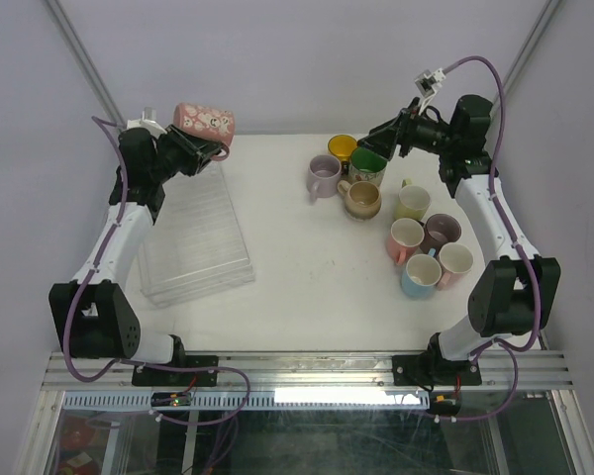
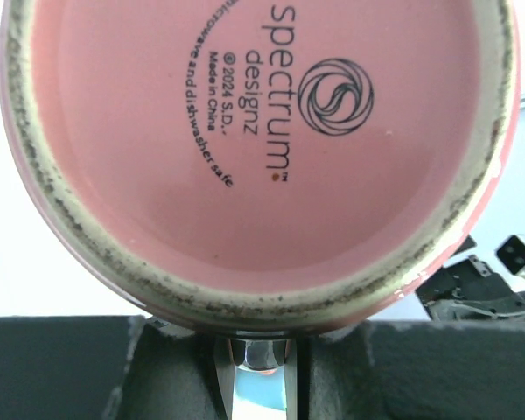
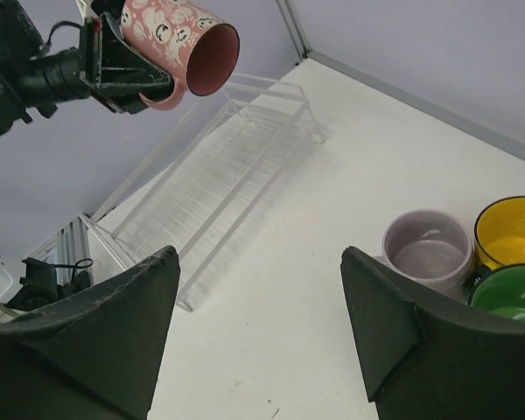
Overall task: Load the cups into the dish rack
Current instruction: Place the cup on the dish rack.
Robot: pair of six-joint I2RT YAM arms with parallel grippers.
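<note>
A pink patterned cup [image 1: 204,121] hangs on its side in the air over the far end of the clear dish rack [image 1: 193,242], with my left gripper [image 1: 206,146] shut on its handle. In the left wrist view its pink base [image 2: 262,149] fills the picture above my left gripper [image 2: 258,350]. My right gripper [image 1: 378,139] stands open above the green cup [image 1: 368,165], holding nothing. The right wrist view shows my right gripper [image 3: 258,262] over bare table, with the lilac cup [image 3: 429,249], yellow cup [image 3: 512,232], the rack [image 3: 219,192] and the held pink cup [image 3: 179,48].
Several more cups stand grouped on the table's right half: beige [image 1: 362,199], pale green [image 1: 413,202], pink [image 1: 406,237], mauve [image 1: 442,231], cream [image 1: 455,261], light blue [image 1: 421,274]. The lilac cup [image 1: 324,176] and yellow cup [image 1: 342,148] stand by the green one.
</note>
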